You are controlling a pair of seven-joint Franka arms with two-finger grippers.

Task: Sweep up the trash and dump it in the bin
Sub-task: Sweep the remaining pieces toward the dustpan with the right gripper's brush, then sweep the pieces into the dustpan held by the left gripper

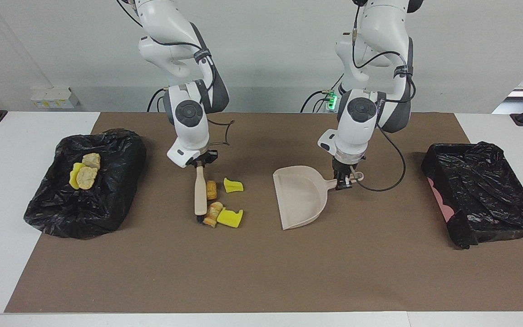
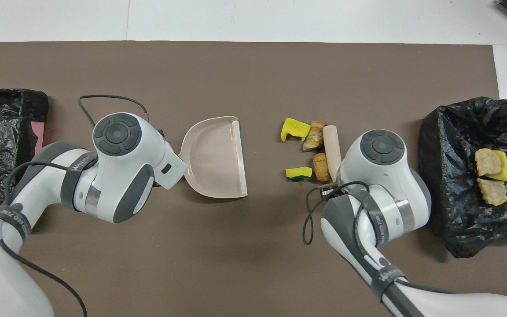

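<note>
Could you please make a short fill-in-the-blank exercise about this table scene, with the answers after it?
1. The left gripper is shut on the handle of the ____.
2. The right gripper is shut on the ____, whose side lies against the rolls.
3. The number of trash pieces on the brown mat is ____.
4. The trash pieces already in the black bin at the right arm's end number ____.

Missing words: dustpan; brush; four; three

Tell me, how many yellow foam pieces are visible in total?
3. One yellow foam piece lies on the mat between the brush and the dustpan; a second lies beside the brush head; a third sits in the black bin bag. Others may be hidden.
</note>
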